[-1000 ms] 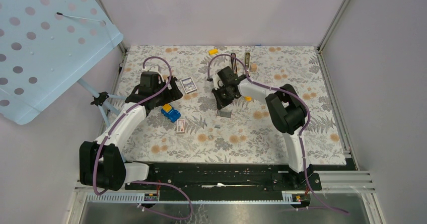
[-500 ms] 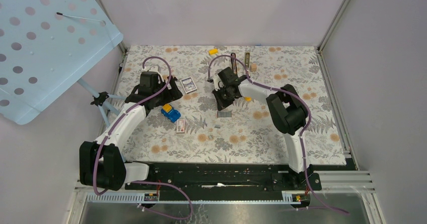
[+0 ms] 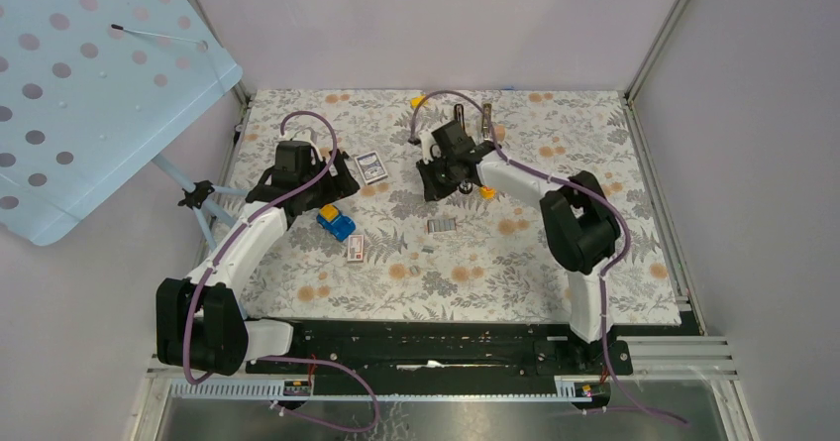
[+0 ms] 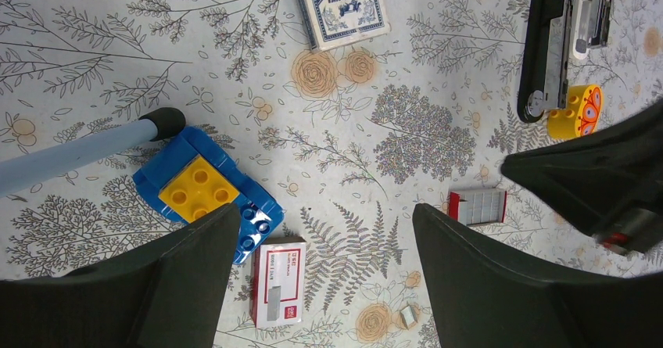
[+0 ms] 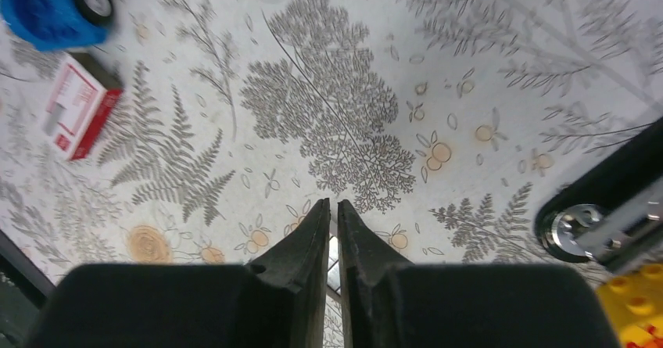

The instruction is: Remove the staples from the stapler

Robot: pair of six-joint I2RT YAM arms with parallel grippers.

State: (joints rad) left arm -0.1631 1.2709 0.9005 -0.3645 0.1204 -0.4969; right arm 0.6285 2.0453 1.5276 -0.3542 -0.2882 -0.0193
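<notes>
The stapler (image 3: 461,122) lies opened out near the table's far edge, a black body with a silvery rail (image 3: 486,116) beside it. The left wrist view shows it at the top right (image 4: 546,43). Its rounded end shows at the right edge of the right wrist view (image 5: 606,211). My right gripper (image 3: 434,185) hangs just in front of the stapler, apart from it. Its fingers (image 5: 334,207) are pressed nearly together with nothing between them. My left gripper (image 3: 337,176) is wide open and empty (image 4: 324,219) over the cloth to the left.
An open red tray of staples (image 3: 442,225) lies in front of the right gripper, with a short loose strip (image 3: 428,248) nearer. A closed red-white box (image 3: 357,248), a blue toy car with a yellow brick (image 3: 336,223), a card deck (image 3: 371,166) and a yellow block (image 3: 486,192) lie around.
My right gripper has risen a little, staying over nearly the same spot, and has opened slightly. The left arm has not moved.
</notes>
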